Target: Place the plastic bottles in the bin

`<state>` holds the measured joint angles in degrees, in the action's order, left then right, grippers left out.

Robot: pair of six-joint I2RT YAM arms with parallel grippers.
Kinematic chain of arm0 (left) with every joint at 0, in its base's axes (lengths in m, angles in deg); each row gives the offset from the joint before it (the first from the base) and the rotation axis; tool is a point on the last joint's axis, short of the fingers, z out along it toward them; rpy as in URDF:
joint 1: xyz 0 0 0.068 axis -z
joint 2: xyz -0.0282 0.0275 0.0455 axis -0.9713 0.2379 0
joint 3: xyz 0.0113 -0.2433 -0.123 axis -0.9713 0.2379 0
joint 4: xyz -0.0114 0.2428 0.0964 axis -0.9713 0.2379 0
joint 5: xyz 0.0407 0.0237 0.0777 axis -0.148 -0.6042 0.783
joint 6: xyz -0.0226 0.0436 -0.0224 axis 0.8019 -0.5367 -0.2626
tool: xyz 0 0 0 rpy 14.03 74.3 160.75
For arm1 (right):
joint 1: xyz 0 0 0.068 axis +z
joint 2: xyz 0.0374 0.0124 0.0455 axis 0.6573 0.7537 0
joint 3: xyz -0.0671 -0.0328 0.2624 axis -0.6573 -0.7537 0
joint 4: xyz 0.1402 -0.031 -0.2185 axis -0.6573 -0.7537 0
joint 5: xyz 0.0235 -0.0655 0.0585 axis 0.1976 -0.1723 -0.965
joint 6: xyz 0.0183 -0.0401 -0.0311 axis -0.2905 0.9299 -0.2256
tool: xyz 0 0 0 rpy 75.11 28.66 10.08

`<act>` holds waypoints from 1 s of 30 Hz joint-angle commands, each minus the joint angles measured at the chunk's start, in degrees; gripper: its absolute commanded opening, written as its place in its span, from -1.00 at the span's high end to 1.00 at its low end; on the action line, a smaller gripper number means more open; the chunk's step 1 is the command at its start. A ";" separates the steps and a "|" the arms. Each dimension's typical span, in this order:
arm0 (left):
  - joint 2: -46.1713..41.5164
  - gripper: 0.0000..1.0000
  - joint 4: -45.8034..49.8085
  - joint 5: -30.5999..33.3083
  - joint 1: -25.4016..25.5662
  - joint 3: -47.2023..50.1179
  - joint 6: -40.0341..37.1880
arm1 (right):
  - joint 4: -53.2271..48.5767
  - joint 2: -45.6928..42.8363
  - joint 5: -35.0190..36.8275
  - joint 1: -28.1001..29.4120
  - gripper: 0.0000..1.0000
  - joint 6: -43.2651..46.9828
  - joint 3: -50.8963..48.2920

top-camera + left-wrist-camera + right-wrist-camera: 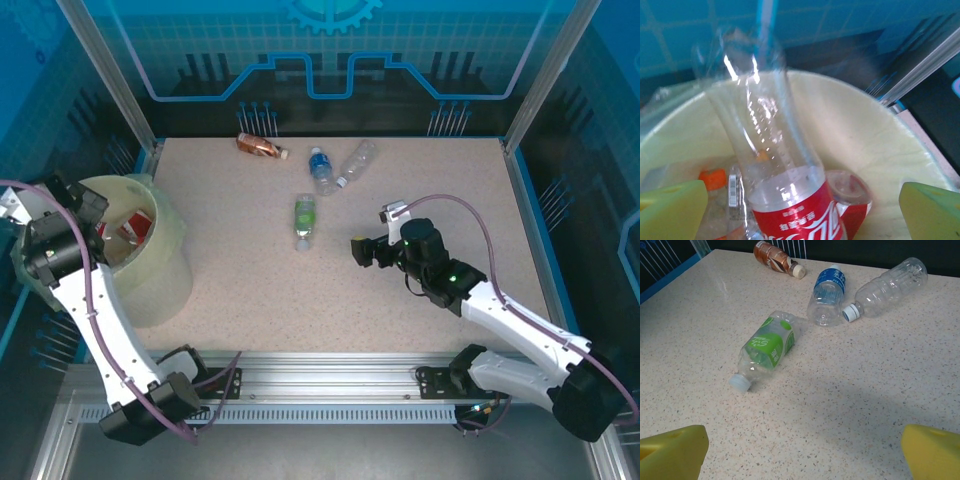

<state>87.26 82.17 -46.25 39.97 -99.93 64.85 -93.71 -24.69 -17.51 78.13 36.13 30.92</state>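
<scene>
My left gripper [85, 205] hangs over the bin [165, 262], the pale yellow-green bucket at the table's left edge. Its jaws stand wide open. In the left wrist view a clear bottle with a red label [767, 145] stands blurred between the fingers [672, 207], touching neither, inside the bin [870, 130]. A second red-labelled bottle [852, 197] and an orange cap [714, 178] lie below it. My right gripper [362, 250] is open, well above the table, short of the green-labelled bottle [767, 347]. Beyond lie a blue-labelled bottle [827, 290], a clear bottle [887, 285] and a brown one [774, 259].
The speckled table [250, 290] is walled at the back by a blue panel [330, 60] between metal posts. The green bottle [304, 220] lies mid-table; the brown [260, 147], blue [321, 170] and clear [357, 162] bottles lie near the far edge.
</scene>
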 commanded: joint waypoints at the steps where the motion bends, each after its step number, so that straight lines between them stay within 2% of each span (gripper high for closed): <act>1: 0.12 -0.98 -0.04 1.82 -1.03 3.70 6.65 | -0.35 0.77 -1.25 -0.74 -1.00 0.26 1.33; 4: 2.13 -0.96 -0.37 -1.10 -1.13 4.95 8.01 | -0.83 1.53 -1.35 -0.74 -1.00 0.95 1.99; 9: 0.73 -0.54 -5.39 -12.30 -1.08 8.49 4.34 | -1.33 2.43 -2.31 -0.78 -0.99 0.61 2.89; 16: -3.60 -0.21 -8.16 -17.46 -0.34 9.92 -3.38 | -1.24 3.40 -3.11 -0.75 -1.00 0.06 3.28; 20: -6.86 -0.15 -8.44 -20.39 0.06 9.08 -9.05 | -1.33 3.88 -3.24 -0.74 -1.00 -0.06 3.73; 25: -7.50 -0.11 -2.07 -21.48 0.15 4.43 -15.60 | -1.50 4.62 -3.31 -0.74 -1.00 -0.12 4.08; 30: -5.88 -0.11 4.64 -21.29 0.23 2.89 -14.95 | -2.80 5.48 -3.81 -0.74 -1.00 0.05 5.03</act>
<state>80.31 80.80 -66.24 40.03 -95.42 52.15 -95.44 -19.73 -20.66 78.13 36.33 33.48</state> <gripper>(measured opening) 0.558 0.999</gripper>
